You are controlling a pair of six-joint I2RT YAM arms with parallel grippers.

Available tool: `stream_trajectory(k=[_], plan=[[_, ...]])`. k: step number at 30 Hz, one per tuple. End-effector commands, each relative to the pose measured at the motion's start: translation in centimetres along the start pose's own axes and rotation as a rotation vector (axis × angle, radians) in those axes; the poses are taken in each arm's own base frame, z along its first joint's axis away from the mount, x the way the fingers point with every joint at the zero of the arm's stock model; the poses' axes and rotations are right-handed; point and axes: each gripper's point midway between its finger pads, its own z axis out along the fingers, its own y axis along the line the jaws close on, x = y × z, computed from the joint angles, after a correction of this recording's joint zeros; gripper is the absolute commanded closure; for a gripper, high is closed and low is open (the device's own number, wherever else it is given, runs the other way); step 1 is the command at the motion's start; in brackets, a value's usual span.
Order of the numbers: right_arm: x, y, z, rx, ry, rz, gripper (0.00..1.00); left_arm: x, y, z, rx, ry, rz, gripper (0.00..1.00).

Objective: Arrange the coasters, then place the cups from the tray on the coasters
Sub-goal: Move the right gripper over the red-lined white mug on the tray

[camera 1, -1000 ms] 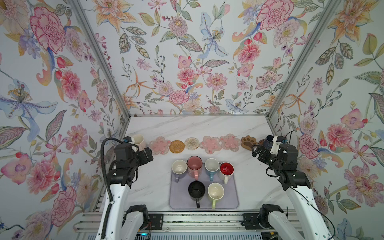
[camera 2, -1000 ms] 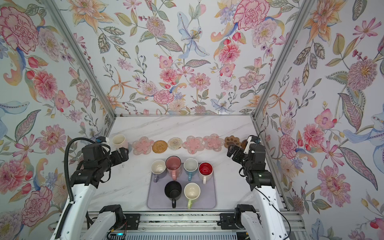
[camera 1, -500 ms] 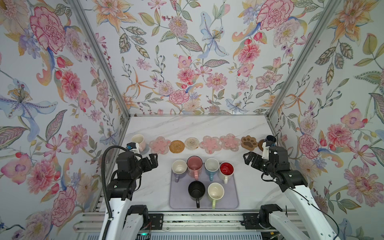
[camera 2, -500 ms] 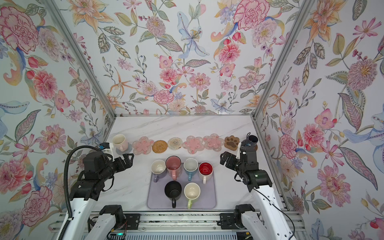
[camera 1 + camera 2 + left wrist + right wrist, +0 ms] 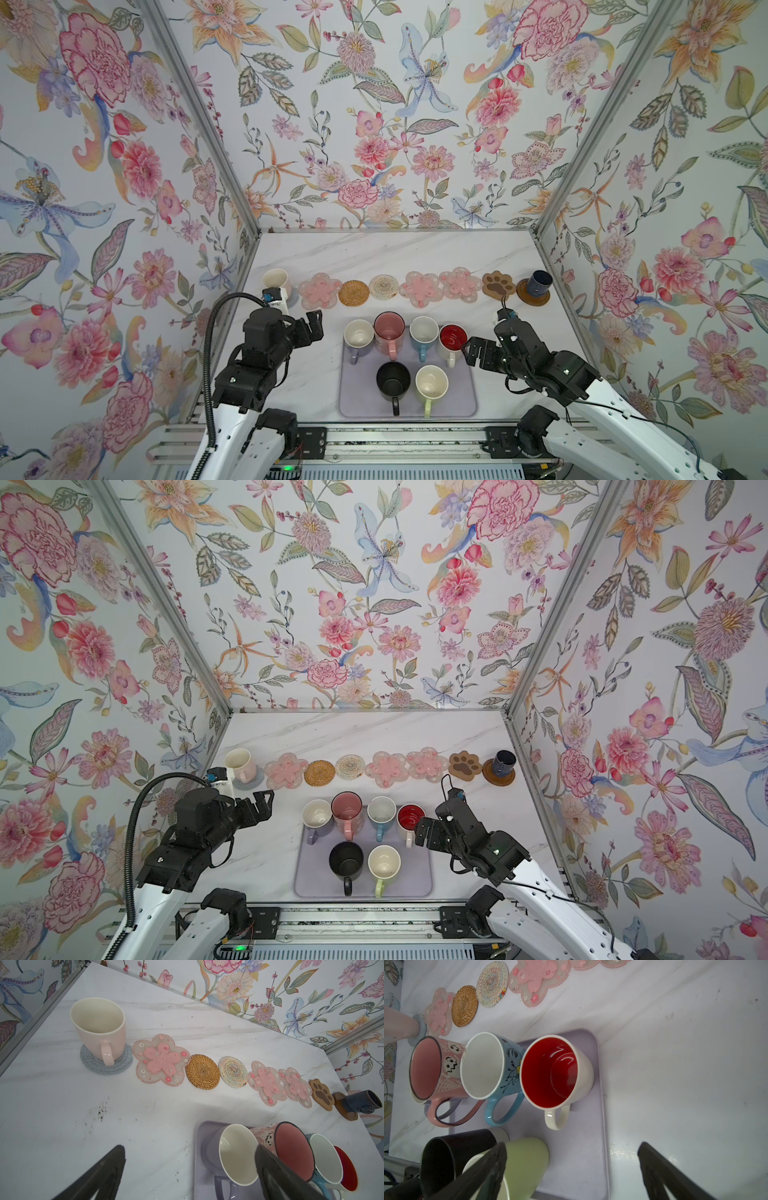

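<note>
Several cups stand on the lavender tray (image 5: 459, 401): lavender (image 5: 358, 334), pink (image 5: 389, 328), blue (image 5: 424, 330) and red-inside white (image 5: 453, 338) behind, black (image 5: 392, 380) and light green (image 5: 432, 382) in front. Behind the tray runs a row of coasters. The cream-pink cup (image 5: 276, 280) sits on the grey coaster (image 5: 106, 1068), the navy cup (image 5: 539, 281) on the brown disc (image 5: 534, 296). Flower (image 5: 320, 290), rattan (image 5: 353, 292), woven (image 5: 384, 286) and paw (image 5: 498, 284) coasters lie bare. My left gripper (image 5: 316, 326) hangs open left of the lavender cup (image 5: 234, 1153). My right gripper (image 5: 468, 352) is open beside the red-inside cup (image 5: 550, 1072).
Floral walls close in the marble table (image 5: 395, 249) on three sides, close to both ends of the coaster row. A metal rail (image 5: 395, 436) runs along the front edge, just in front of the tray. Bare marble lies behind the coasters.
Both arms have drawn back from the ends of the coaster row toward the tray's sides, leaving the cream-pink and navy cups standing on their coasters. Both grippers stay open.
</note>
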Motion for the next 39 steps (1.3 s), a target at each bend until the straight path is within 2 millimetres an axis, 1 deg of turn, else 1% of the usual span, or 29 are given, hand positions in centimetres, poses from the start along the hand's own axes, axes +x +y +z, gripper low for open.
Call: stream_trajectory(k=[1, 5, 10, 16, 20, 25, 29, 32, 35, 39], plan=[[0.4, -0.7, 1.0, 0.077, -0.018, 0.025, 0.01, 0.6, 0.5, -0.1, -0.026, 0.003, -0.003, 0.01], [1.0, 0.3, 2.3, 0.066, 0.000, 0.001, 0.02, 0.5, 0.4, -0.4, -0.022, -0.008, 0.000, 0.01], [1.5, 1.1, 3.6, 0.063, 0.012, -0.012, 0.03, 0.4, 0.4, -0.6, -0.021, -0.020, -0.001, 0.01], [2.0, 1.3, 5.4, 0.094, 0.024, -0.025, 0.05, 0.4, 0.5, -0.6, -0.027, -0.021, -0.002, 0.01], [2.3, 0.4, 6.2, 0.147, 0.020, -0.034, 0.07, 0.4, 0.6, -0.6, -0.035, -0.027, -0.003, 0.01], [2.5, -1.0, 6.4, 0.192, 0.006, -0.037, 0.14, 0.4, 0.6, -0.6, -0.036, -0.025, -0.002, 0.01], [2.7, -1.4, 6.4, 0.196, 0.007, -0.029, 0.24, 0.4, 0.6, -0.6, -0.036, -0.026, -0.003, 0.01], [2.6, -0.9, 6.4, 0.180, 0.001, -0.039, 0.27, 0.4, 0.6, -0.6, -0.038, -0.023, -0.003, 0.01], [2.4, 0.0, 6.6, 0.151, -0.003, -0.048, 0.29, 0.4, 0.6, -0.6, -0.036, -0.023, -0.002, 0.01], [2.5, 0.6, 7.2, 0.143, 0.006, -0.053, 0.33, 0.5, 0.7, -0.5, -0.039, -0.023, -0.005, 0.01]])
